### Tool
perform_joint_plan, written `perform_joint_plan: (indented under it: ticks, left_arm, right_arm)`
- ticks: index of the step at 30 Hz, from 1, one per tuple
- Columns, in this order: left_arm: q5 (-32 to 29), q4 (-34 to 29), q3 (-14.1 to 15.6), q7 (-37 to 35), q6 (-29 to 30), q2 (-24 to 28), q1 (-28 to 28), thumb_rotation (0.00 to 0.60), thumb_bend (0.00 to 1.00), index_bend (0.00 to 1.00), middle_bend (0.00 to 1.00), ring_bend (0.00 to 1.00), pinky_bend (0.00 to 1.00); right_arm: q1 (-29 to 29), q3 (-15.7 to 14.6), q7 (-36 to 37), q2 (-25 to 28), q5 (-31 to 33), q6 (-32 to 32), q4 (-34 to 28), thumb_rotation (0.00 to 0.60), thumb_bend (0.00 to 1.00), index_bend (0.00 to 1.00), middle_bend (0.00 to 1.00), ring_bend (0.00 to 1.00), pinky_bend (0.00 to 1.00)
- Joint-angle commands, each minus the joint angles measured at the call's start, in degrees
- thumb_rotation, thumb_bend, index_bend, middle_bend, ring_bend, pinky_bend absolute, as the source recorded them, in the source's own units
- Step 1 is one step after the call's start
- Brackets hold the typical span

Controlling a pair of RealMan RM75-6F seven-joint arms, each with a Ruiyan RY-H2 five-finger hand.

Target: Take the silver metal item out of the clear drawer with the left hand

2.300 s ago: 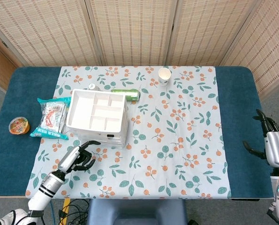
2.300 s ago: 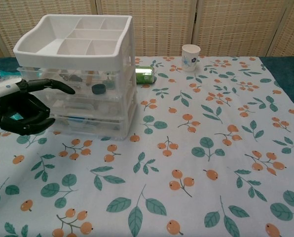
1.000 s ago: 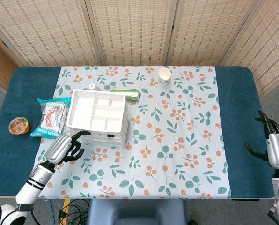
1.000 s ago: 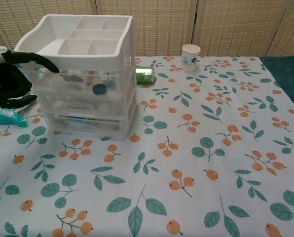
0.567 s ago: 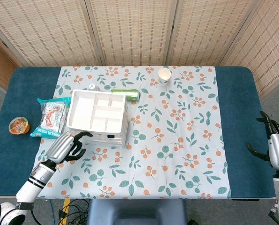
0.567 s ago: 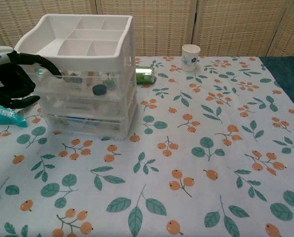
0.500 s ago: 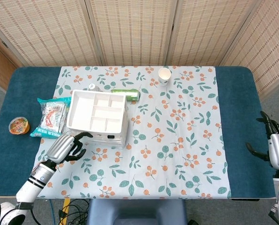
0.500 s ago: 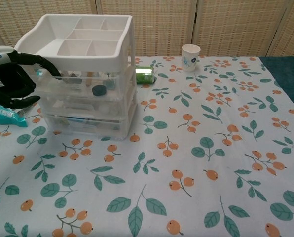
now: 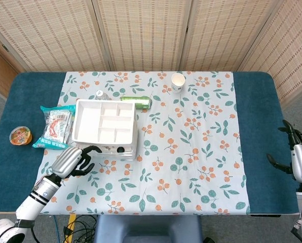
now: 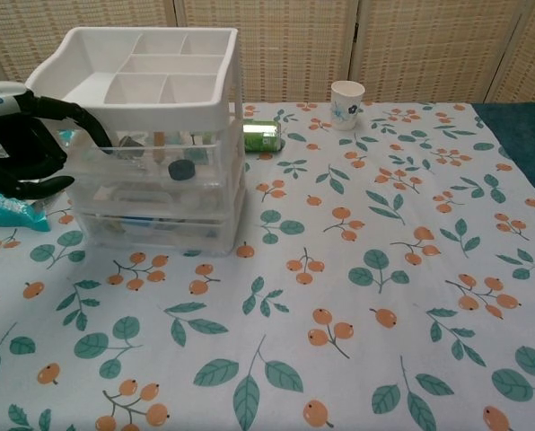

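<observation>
A clear drawer unit (image 10: 160,202) with a white divided tray (image 9: 105,121) on top stands left of centre on the table. Its top drawer (image 10: 160,162) shows small items through the clear front: a dark teal round piece (image 10: 179,169) and a greyish piece (image 10: 131,141) that may be the silver item. My left hand (image 10: 21,162) is at the unit's left front corner, one finger (image 10: 79,115) stretched onto the top drawer's front, the others curled in. It holds nothing. In the head view the left hand (image 9: 72,161) sits just in front of the unit. My right hand (image 9: 293,158) hangs past the table's right edge, fingers spread.
A green can (image 10: 263,135) lies behind the unit to its right. A paper cup (image 10: 346,92) stands at the back. A snack packet (image 9: 54,126) lies left of the unit, and an orange-lidded tub (image 9: 20,135) sits on the blue cloth at far left.
The left hand moved slightly at the unit's left front corner and put a finger on the top drawer. That drawer's front has come slightly toward me; the unit shifted a little left.
</observation>
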Motion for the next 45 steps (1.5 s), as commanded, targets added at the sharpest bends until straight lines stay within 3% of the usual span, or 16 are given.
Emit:
perform_joint_plan:
  ticks: [1,45]
  left_arm:
    - [1.25,-0.03,0.41,-1.47,0.86,0.07,0.26,0.6,0.42,0.35,0.88,0.92,1.0]
    - [6.92,-6.64,5.5,-2.08,2.08,4.43,2.32,0.6,0.42,0.39,0.88,0.91,1.0]
  right_arm:
    - [-0.03,0.0,0.03,0.03,-0.06,0.03,-0.02,0.6,0.26,0.0,0.22,0.21,0.36]
    - [0.18,0.31,-0.67,-0.21,0.39,-0.33,-0.14,0.6,0.26,0.0,0.22,0.21,0.36]
